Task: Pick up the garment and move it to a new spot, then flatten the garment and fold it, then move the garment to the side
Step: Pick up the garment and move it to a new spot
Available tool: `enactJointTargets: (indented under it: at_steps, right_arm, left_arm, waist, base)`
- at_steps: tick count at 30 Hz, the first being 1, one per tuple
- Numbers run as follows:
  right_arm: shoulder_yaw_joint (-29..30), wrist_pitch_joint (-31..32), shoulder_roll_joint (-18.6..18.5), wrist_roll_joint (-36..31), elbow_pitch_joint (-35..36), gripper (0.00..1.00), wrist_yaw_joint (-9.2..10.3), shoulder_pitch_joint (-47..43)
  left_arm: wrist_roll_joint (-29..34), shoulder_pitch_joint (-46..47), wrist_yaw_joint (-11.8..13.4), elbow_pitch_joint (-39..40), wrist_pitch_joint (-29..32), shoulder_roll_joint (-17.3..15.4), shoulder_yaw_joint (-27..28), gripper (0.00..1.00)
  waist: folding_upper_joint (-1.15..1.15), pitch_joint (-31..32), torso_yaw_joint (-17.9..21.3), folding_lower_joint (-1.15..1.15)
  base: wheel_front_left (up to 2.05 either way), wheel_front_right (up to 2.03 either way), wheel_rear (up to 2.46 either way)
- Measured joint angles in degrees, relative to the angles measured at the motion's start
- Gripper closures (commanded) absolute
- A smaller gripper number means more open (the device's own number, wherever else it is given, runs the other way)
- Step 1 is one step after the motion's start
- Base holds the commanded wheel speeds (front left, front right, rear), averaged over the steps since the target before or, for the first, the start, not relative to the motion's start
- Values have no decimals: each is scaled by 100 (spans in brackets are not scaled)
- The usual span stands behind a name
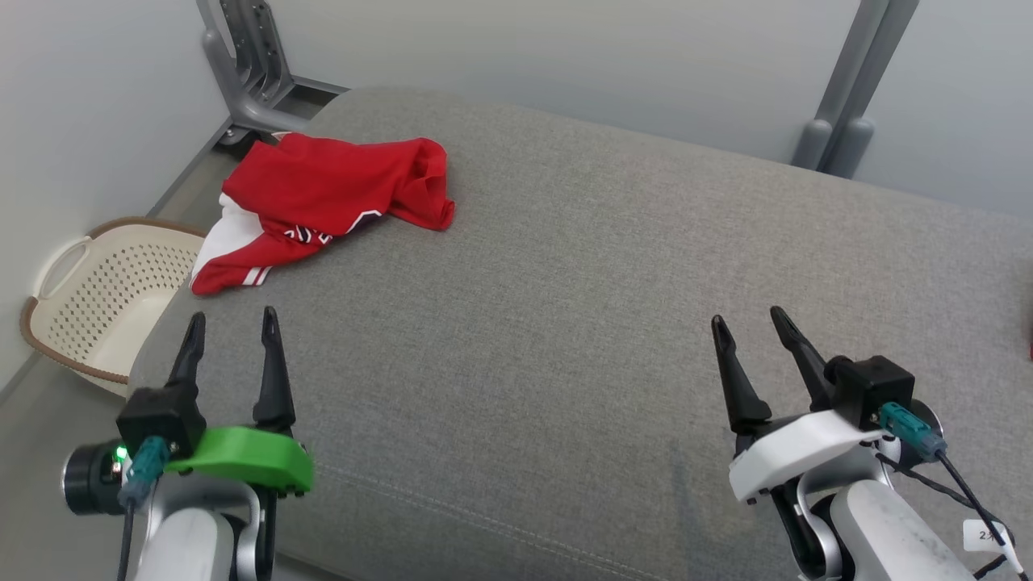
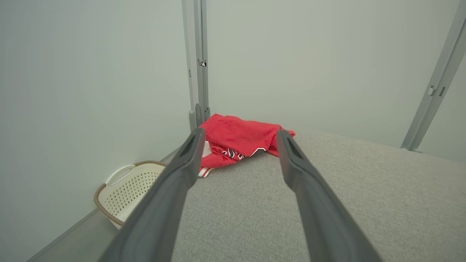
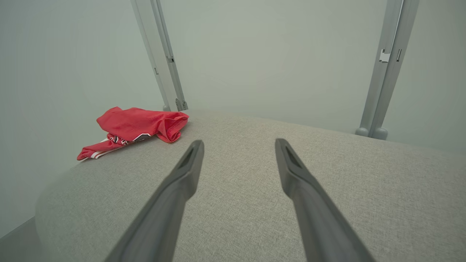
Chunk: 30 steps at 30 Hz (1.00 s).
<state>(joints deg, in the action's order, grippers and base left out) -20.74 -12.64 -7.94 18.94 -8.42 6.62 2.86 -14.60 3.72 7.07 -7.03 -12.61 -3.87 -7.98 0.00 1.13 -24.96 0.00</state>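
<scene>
Red jersey (image 1: 323, 194) crumpled at far-left corner of grey padded surface (image 1: 565, 323). Left claw (image 1: 232, 316) and right claw (image 1: 746, 315) both open, empty.

I see a wide grey fabric cushion (image 1: 565, 323) with a stitched seam along its near edge. Off its left side a cream perforated basket (image 1: 121, 307) with a brown rim sits on the floor (image 1: 24, 452). Grey metal posts (image 1: 855, 89) stand against the pale wall (image 1: 565, 56) behind

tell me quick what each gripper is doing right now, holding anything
Left gripper: open, holding nothing, short of the red jersey.
Right gripper: open, holding nothing, over the grey cushion.
</scene>
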Motion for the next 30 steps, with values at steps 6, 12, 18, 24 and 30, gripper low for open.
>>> enactJointTargets:
  at_steps: [6, 12, 18, 24, 30]
  right_arm:
    - [-15, 266, -186, -212, 271, 0, 1, 308]
    - [-27, 471, -347, -393, 567, 0, 1, 628]
    - [20, 658, -543, -565, 917, 0, 2, 866]
    - [118, 823, -701, -643, 1273, 0, 3, 1023]
    - [268, 916, -850, -684, 1577, 0, 3, 1174]
  left_arm:
    - [45, 1174, 0, -555, 371, -46, 141, 0]
    - [-69, 2242, 0, -1155, 781, -60, 461, 0]
    - [-134, 3077, 1, -1766, 1125, -179, 732, 0]
    - [-134, 3628, 0, -2335, 1495, -357, 869, 0]
    - [-134, 4234, 1, -2731, 1790, -514, 942, 0]
  waist:
    - [0, -373, 162, 0]
    - [0, -744, 427, 0]
    - [0, -1126, 811, 0]
    - [0, -1545, 1234, 0]
    - [0, -2028, 1617, 0]
  base:
    - [0, 0, 0]
    - [0, 0, 0]
    - [0, 0, 0]
    - [0, 0, 0]
    - [0, 0, 0]
